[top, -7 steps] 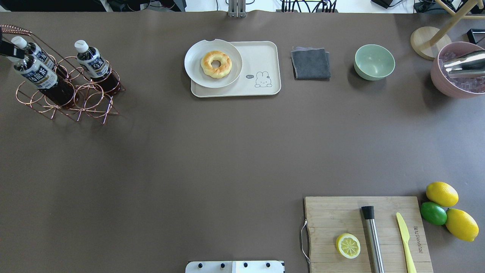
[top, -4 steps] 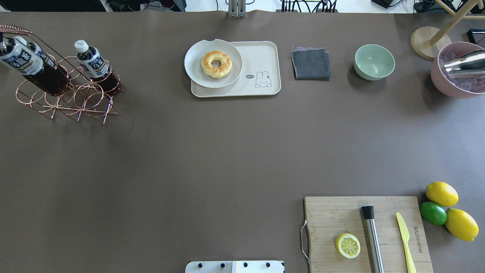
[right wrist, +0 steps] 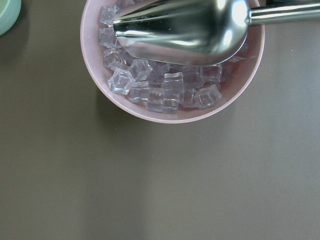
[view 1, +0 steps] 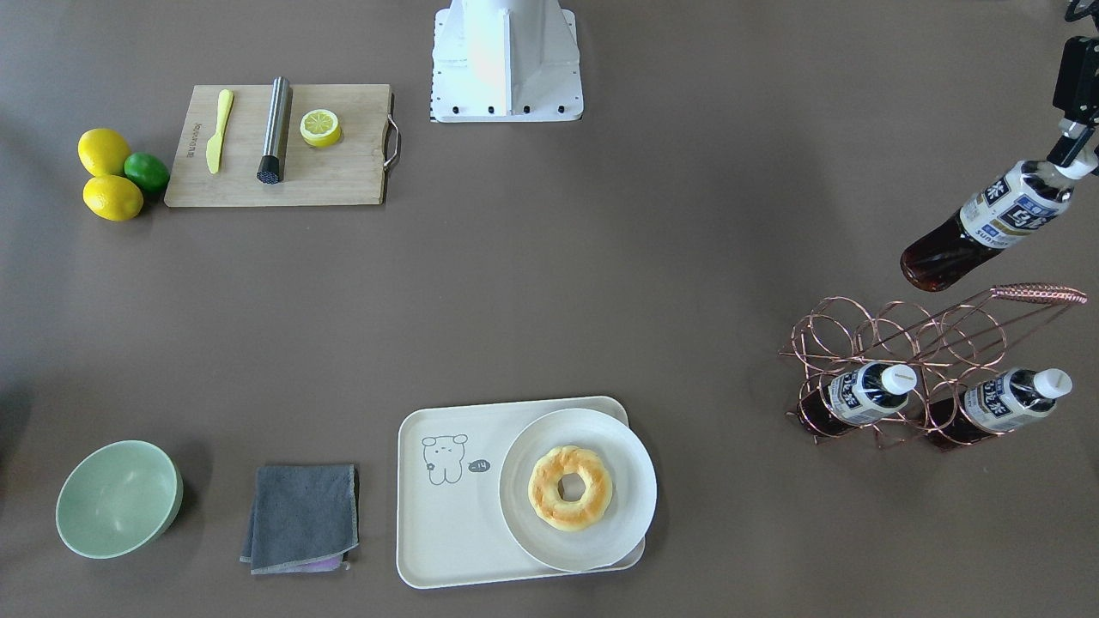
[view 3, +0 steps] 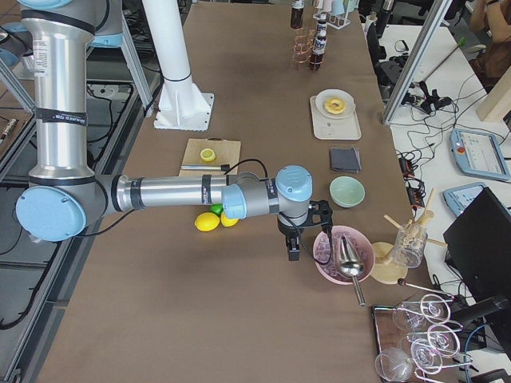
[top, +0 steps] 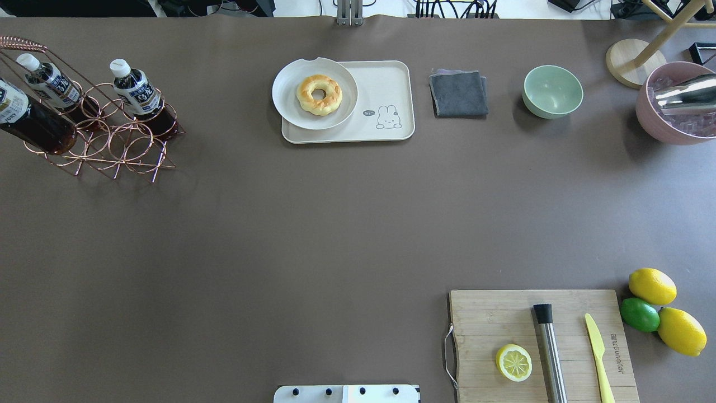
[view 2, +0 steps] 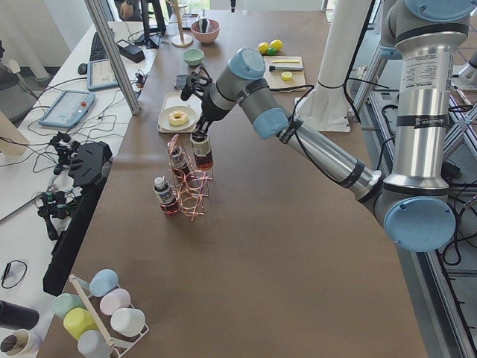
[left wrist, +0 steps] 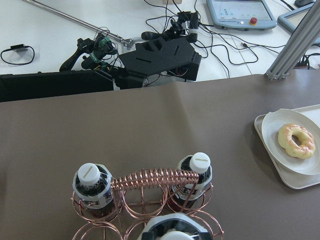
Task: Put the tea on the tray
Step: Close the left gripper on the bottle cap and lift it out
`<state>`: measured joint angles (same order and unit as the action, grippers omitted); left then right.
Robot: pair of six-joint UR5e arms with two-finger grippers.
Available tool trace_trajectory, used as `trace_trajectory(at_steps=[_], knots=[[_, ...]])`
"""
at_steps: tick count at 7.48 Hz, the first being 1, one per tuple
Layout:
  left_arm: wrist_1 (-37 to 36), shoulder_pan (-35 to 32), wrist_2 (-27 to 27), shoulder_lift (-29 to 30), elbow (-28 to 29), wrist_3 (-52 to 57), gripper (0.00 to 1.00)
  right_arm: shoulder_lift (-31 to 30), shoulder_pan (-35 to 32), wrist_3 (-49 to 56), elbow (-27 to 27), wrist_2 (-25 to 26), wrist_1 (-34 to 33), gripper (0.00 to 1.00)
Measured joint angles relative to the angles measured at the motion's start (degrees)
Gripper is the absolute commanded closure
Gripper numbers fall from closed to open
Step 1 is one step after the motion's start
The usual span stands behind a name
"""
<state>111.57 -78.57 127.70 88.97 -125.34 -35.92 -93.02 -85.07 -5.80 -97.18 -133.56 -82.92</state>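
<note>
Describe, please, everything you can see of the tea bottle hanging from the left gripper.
The small clear plastic bottle of dark reddish-brown tea has a white and dark-blue label around its upper half. The left gripper's jaws are closed on its cap end, largely hiding the cap. It hangs in the air, cap up, above the copper wire rack, its base clear of the rings in the front-facing view. Nothing else touches it.
</note>
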Motion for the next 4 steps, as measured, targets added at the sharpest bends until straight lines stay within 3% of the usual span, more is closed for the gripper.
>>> trace_trajectory(at_steps=[2, 4], knots=[[-0.2, 2.9, -0.5, -2.3, -3.5, -3.9, 1.00, -0.1, 0.0, 0.0, -0.1, 0.0, 0.0, 0.00], [-4.5, 7.2, -1.6, 1.7, -4.2, -8.3, 1.00, 0.2, 0.0, 0.0, -0.1, 0.3, 0.0, 0.00]])
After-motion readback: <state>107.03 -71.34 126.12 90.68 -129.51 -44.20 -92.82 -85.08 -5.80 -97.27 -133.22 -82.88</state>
